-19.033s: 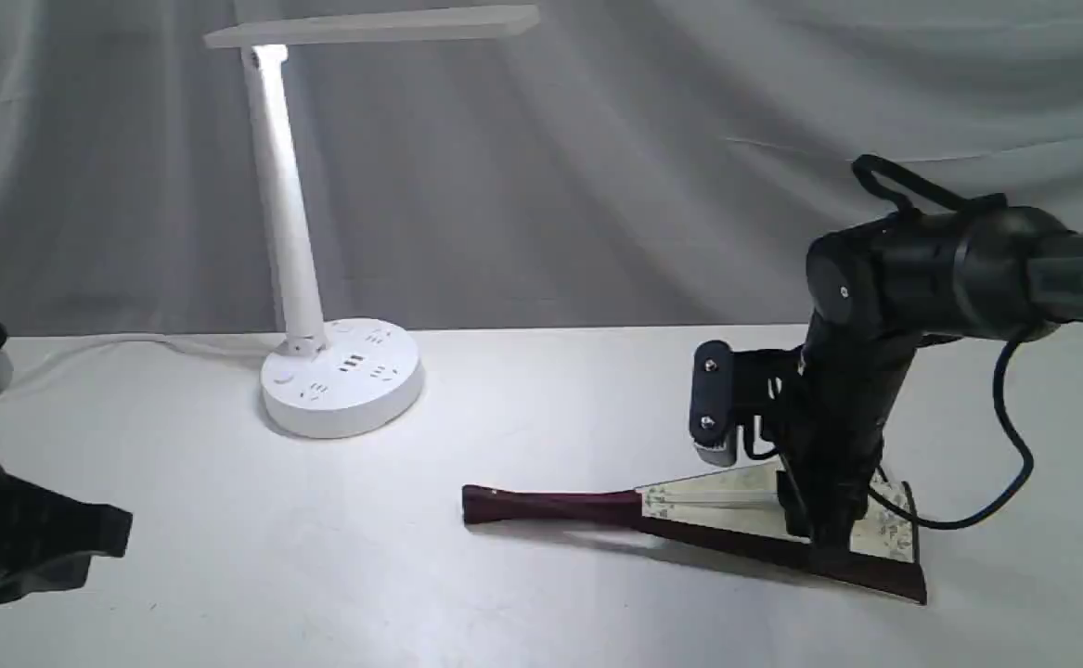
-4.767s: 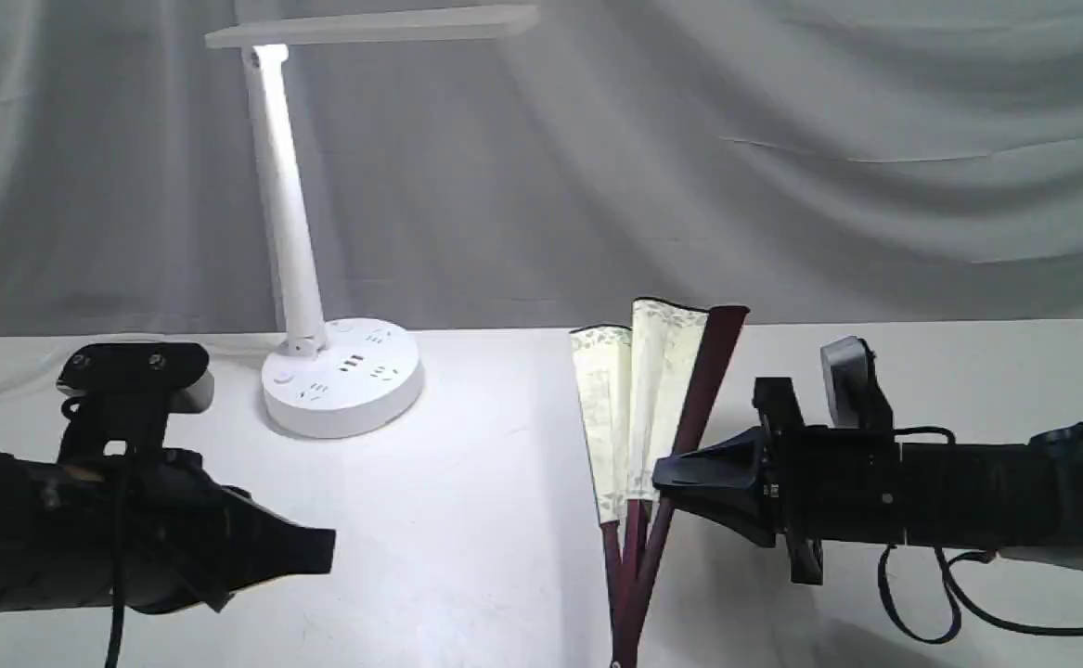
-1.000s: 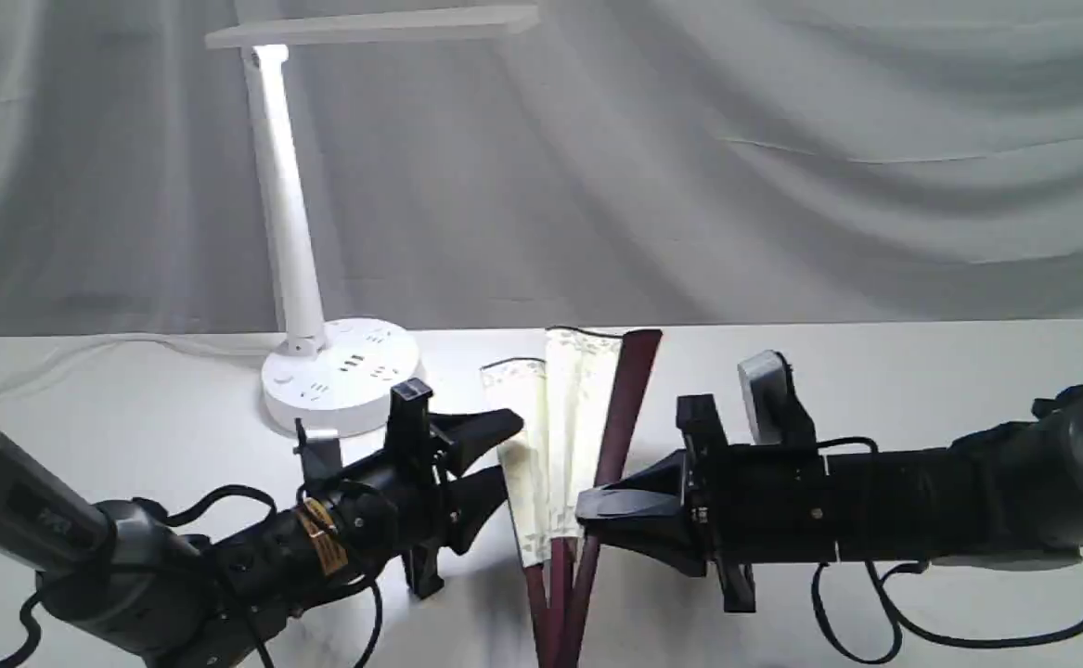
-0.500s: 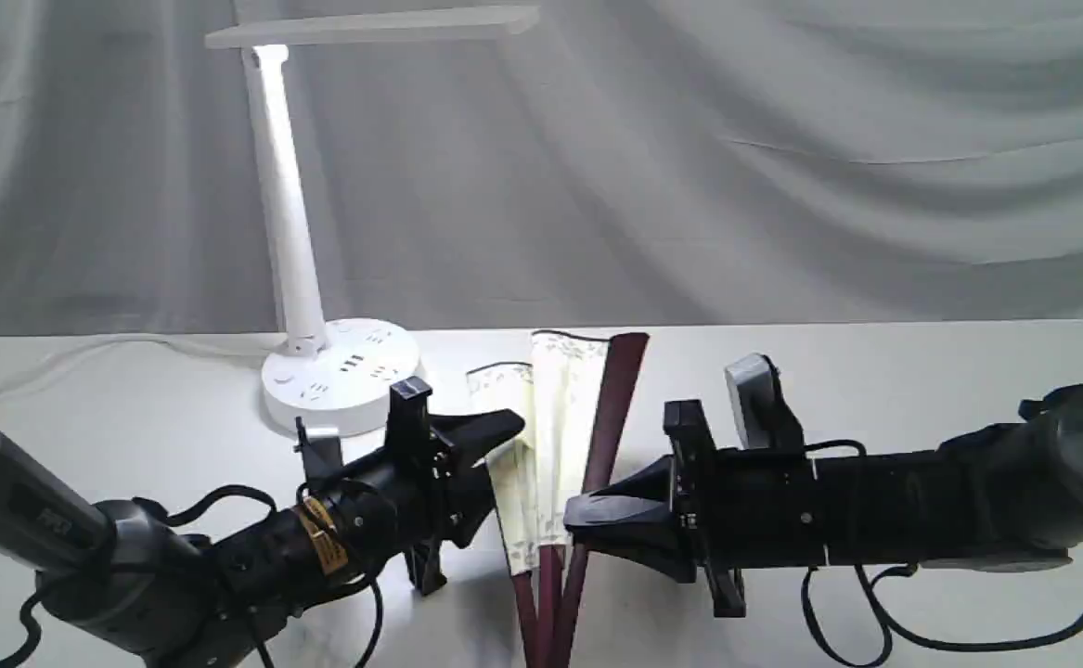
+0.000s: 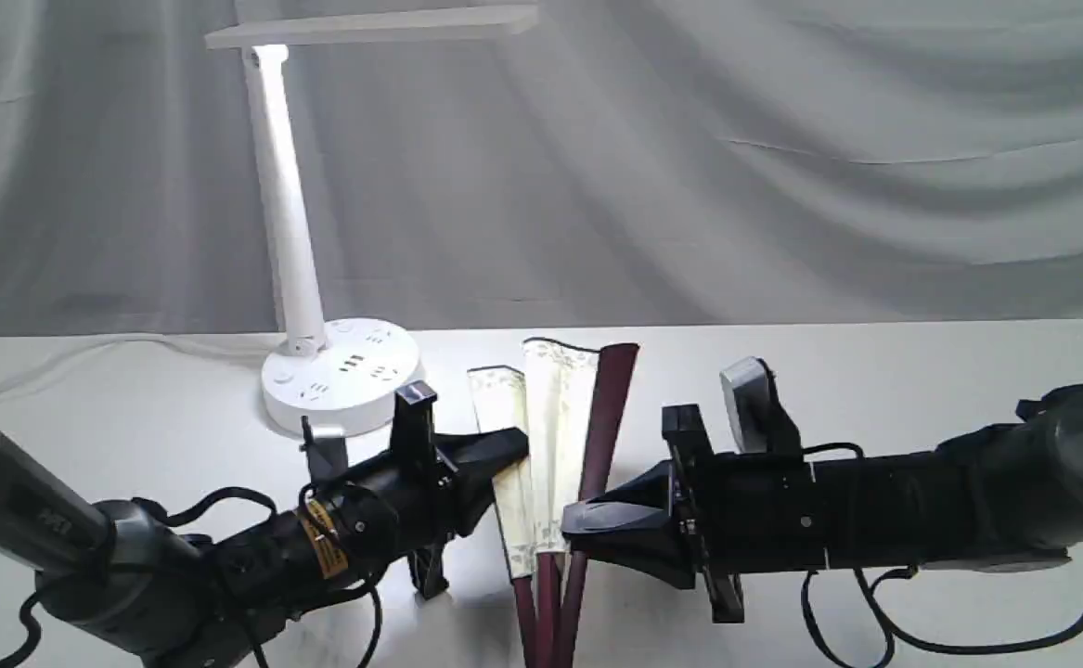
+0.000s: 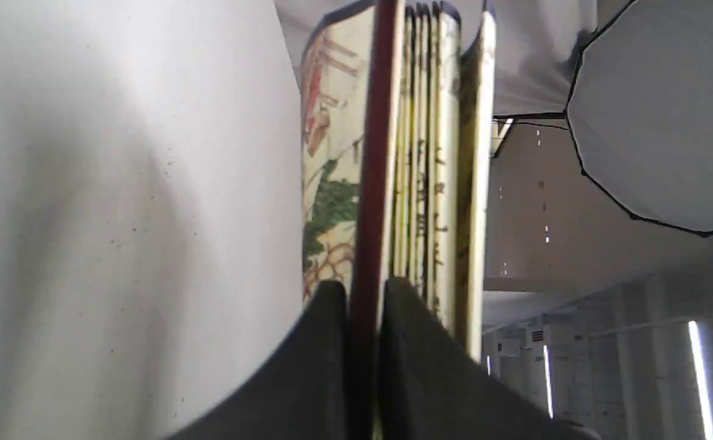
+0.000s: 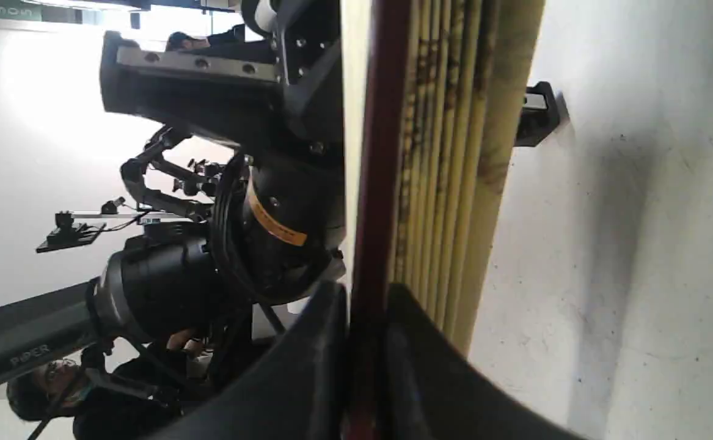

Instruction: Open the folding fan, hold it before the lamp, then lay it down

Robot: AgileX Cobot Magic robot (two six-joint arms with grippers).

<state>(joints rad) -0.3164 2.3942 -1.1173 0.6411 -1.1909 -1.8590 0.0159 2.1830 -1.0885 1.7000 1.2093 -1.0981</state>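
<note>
- Backdrop: pale grey cloth (image 5: 782,186), hung in loose folds and creases across the full width behind the scene.
- Surface (image 5: 921,371): white and matt, finely speckled at close range, brightest toward its left rear.
- Lighting, seen in the left wrist view: octagonal white softbox (image 6: 655,116) with a thin dark rim, and a long lit light tube (image 6: 696,366).
- Walls: pale wall (image 6: 625,342) beside the tube. In the right wrist view, a plain white wall (image 7: 20,134), strongly lit.

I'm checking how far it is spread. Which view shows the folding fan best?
The exterior view: the folding fan stands roughly upright, face-on, only partly spread. Both wrist views show its pleats edge-on beside one maroon guard, the left one also a painted panel.
</note>
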